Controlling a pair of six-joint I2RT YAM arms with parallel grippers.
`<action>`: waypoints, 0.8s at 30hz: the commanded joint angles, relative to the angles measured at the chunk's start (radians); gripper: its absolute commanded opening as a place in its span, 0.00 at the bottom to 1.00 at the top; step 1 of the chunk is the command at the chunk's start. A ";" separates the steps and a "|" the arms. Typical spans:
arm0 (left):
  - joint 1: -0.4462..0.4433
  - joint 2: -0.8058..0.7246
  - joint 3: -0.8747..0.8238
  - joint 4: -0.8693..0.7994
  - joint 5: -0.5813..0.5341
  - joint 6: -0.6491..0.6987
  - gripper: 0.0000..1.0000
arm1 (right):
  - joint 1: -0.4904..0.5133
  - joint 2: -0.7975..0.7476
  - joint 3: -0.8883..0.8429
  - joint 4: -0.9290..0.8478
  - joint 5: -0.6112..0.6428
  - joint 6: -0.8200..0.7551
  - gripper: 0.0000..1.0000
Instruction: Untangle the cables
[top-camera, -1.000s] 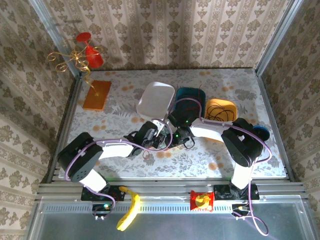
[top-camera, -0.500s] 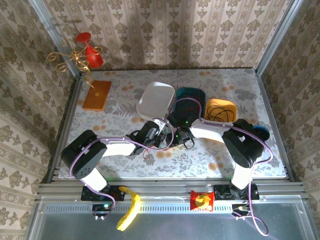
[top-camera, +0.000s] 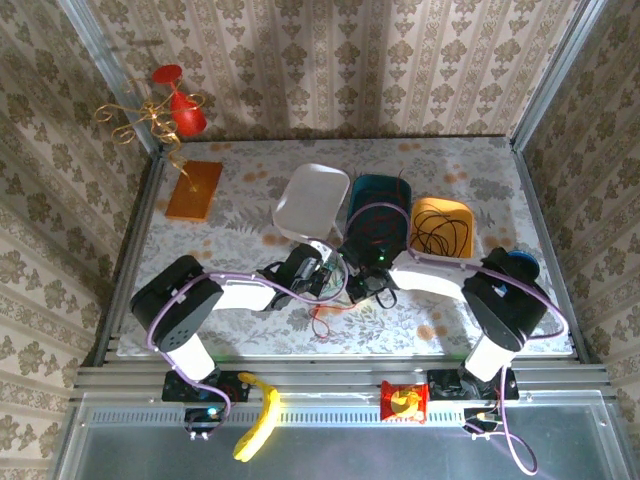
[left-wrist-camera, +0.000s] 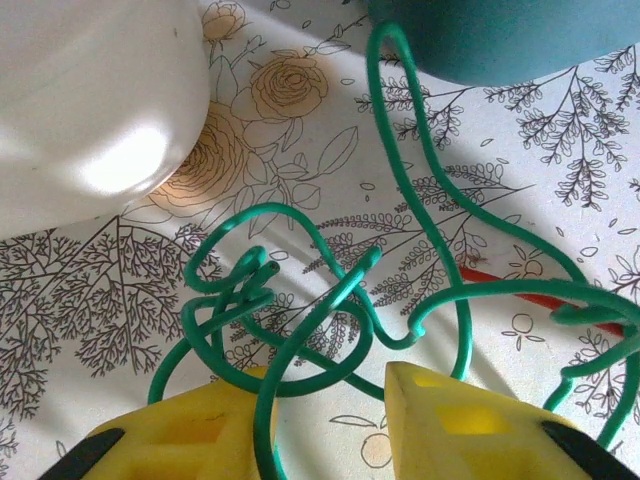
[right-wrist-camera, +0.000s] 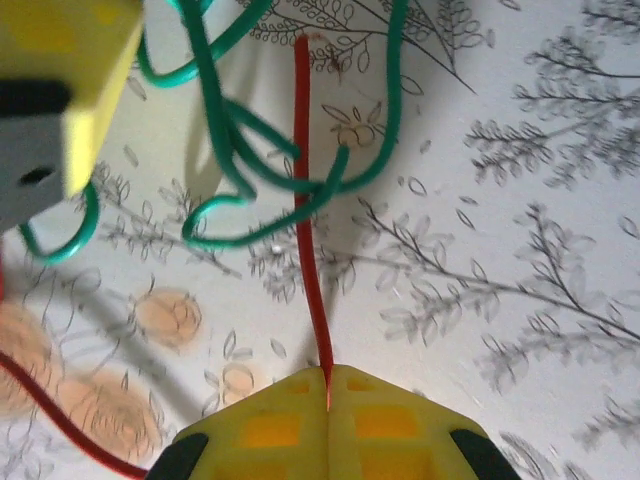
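Note:
A green cable (left-wrist-camera: 300, 330) lies in a knotted tangle of loops on the floral tabletop. My left gripper (left-wrist-camera: 325, 385) stands over it, open, with strands crossing the wide gap between its yellow fingers (left-wrist-camera: 180, 440). A red cable (right-wrist-camera: 305, 200) runs straight out from under the green loops (right-wrist-camera: 260, 140) into my right gripper (right-wrist-camera: 328, 372), which is shut on it partway along. In the top view both grippers meet at the table's middle, left gripper (top-camera: 322, 277) beside right gripper (top-camera: 356, 290), with the red cable (top-camera: 328, 311) trailing toward the front. A black cable (top-camera: 441, 236) sits coiled in the orange bin.
Behind the grippers stand a white tray (top-camera: 310, 198), a teal bin (top-camera: 360, 190) and an orange bin (top-camera: 462, 214). An orange block (top-camera: 193, 190) lies at the back left. A blue object (top-camera: 522, 264) sits by the right arm's elbow.
My right gripper has closed on the red cable. The right arm has swung its elbow right and forward, and the red cable now shows nearer the front. The left gripper barely moved.

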 joint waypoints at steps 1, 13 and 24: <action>0.000 0.023 0.027 0.007 -0.020 -0.029 0.35 | 0.005 -0.106 -0.026 -0.040 0.082 -0.016 0.00; 0.001 0.026 -0.006 0.015 -0.029 -0.031 0.34 | -0.051 -0.389 -0.066 -0.169 0.332 0.030 0.00; 0.001 0.021 -0.029 0.026 -0.027 -0.037 0.34 | -0.170 -0.691 0.022 -0.184 0.438 0.011 0.00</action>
